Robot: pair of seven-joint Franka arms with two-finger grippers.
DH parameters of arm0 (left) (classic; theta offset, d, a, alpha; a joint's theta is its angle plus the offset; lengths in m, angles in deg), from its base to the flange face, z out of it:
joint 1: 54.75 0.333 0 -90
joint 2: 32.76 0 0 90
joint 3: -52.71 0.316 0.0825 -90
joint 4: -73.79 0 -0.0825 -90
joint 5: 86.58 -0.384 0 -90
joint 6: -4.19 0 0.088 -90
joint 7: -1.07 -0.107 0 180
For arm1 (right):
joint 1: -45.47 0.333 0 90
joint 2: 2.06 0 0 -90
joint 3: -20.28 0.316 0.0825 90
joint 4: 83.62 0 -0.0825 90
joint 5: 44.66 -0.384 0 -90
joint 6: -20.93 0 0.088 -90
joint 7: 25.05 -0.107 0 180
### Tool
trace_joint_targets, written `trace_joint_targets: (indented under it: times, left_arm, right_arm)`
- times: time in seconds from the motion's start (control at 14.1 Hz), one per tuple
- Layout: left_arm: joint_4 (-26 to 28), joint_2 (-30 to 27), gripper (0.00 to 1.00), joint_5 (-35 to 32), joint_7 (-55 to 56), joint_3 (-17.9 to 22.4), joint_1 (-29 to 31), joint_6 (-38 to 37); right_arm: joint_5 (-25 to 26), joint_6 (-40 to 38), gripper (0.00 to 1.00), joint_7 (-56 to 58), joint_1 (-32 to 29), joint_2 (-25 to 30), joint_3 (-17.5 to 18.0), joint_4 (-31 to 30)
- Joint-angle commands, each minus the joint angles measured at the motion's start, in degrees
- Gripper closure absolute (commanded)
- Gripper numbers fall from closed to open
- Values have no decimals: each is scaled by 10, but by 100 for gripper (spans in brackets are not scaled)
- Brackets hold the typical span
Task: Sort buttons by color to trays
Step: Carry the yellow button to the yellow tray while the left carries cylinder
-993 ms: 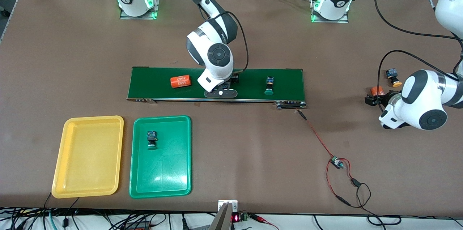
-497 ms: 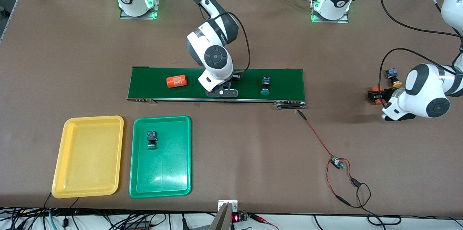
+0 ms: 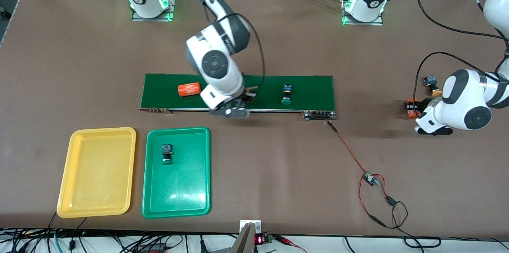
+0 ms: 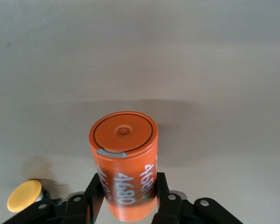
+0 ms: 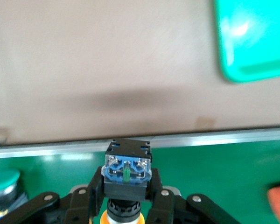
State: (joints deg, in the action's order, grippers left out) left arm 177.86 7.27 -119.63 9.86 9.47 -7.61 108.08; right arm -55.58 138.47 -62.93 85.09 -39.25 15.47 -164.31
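Four buttons were in view. One green button (image 3: 166, 153) lay in the green tray (image 3: 176, 210), toward the end of it farther from the front camera. A second green button (image 3: 286, 95) lay on the dark green belt (image 3: 314, 90), toward the left arm's end. One yellow-capped button (image 3: 431, 85) lay on the bare table (image 3: 278, 165) near the left arm's end, well apart from the belt. The fourth button (image 5: 127, 171), with a yellow-orange cap, was pinched between the fingers of the right gripper (image 5: 126, 198), which hung over the belt's edge nearest the front camera; its blue-and-black body pointed away from the wrist.

There were two trays. The yellow tray (image 3: 96, 210) lay beside the green one, nearer the right arm's end of the table, and both sat closer to the front camera than the belt.

Two orange cylinders printed "4680" were visible. One cylinder (image 3: 189, 89) lay on its side on the belt near the right arm's end. The other cylinder (image 4: 125, 161) was clamped between the jaws of the left gripper (image 4: 128, 198), over the table just beside the yellow-capped button.

A red and black cable (image 3: 358, 165) ran from the belt's corner across the table.
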Motion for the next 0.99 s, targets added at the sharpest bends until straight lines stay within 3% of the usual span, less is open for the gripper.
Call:
trace_joint_targets:
  times: [0.0,0.21,0.43,0.78,0.92]
  left_arm:
    - [-8,-28,74,-10,-54,-76,0,-70]
    - [-8,-24,74,-4,-98,-144,1,-85]
    - [-9,-11,74,-1,-171,-192,-15,-78]
    - [-9,-5,73,-9,-303,-197,-113,-48]
    - [0,3,74,-10,-371,-194,-128,1]
  right_arm:
    - [13,-10,100,28,-43,11,-3,5]
    - [12,-13,100,111,-112,10,-6,26]
    - [14,-35,100,280,-187,8,-6,26]
    - [13,-22,100,611,-317,-37,-6,27]
    - [14,-1,100,704,-335,-46,-7,26]
